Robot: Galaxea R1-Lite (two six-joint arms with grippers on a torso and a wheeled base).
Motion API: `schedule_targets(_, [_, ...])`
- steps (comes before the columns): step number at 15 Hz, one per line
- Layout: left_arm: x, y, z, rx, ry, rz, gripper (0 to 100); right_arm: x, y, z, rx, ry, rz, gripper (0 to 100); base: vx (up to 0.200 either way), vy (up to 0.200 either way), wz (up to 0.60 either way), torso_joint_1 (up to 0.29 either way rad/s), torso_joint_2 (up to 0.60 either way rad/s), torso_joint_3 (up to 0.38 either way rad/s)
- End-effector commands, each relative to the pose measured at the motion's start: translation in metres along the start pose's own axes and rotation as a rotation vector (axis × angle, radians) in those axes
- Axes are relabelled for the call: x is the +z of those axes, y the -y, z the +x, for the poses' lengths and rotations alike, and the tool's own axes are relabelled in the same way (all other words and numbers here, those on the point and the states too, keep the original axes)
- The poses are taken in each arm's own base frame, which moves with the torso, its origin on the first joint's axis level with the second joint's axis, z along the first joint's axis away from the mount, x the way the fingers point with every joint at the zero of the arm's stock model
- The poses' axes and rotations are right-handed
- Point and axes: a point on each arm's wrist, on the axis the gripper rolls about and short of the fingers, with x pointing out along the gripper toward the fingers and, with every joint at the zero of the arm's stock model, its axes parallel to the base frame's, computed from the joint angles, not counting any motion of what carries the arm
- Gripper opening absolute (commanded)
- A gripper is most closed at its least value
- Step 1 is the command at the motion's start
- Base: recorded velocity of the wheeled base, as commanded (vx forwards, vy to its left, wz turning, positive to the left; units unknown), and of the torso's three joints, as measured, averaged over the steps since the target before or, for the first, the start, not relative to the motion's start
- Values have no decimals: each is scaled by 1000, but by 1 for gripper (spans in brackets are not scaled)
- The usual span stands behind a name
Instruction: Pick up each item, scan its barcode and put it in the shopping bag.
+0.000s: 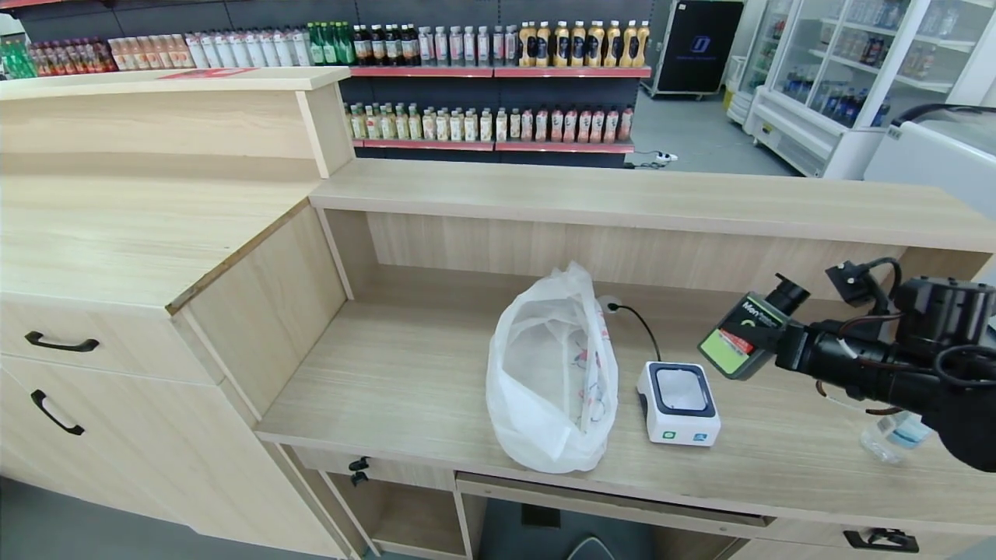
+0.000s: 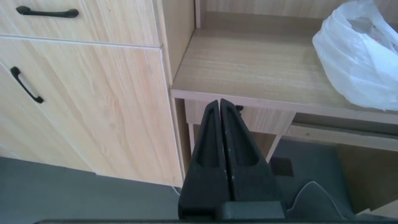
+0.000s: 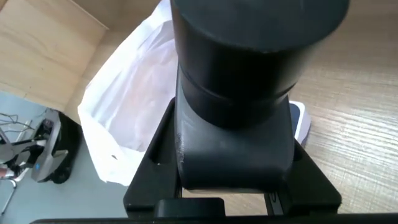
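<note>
1. State: right gripper (image 1: 778,346) is clamped on a dark bottle (image 1: 735,338). The bottle is tilted in the air, up and right of the scanner (image 1: 678,402), not touching it. Left gripper (image 2: 221,143) has its fingers pressed together and empty, raised, out past the counter's (image 2: 249,68) front edge.
2. Scan miss: the label faces up and left, not down at the scanner window. Can't tell where the barcode is. If it's under the fingers, there's no read.
3. Slip: the bottle is flat and smooth. A wrist roll to present the code could let it twist, or drop it on the scanner.
4. Bag (image 1: 545,381) is limp with a half-collapsed mouth, just left of the scanner. A one-arm drop could catch the rim and drag or tip the bag.
5. An arm sweep could knock the water bottle (image 1: 891,437) under the right arm, or snag the scanner cable (image 1: 634,319).
</note>
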Motion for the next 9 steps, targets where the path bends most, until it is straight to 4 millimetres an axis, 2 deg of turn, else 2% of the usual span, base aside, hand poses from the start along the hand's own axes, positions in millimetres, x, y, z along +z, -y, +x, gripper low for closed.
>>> schedule_targets(1, [0,0,0,0,0,0,0,-19,7,18,0,-47,28,0,0,0,0,0,0,0])
schedule_targets(5, [0,0,0,0,0,0,0,-27,7,34,7,-43,46,0,0,0,0,0,0,0])
schedule_targets(9, [0,0,0,0,0,0,0,-28,4,38,6,-34,73,0,0,0,0,0,0,0])
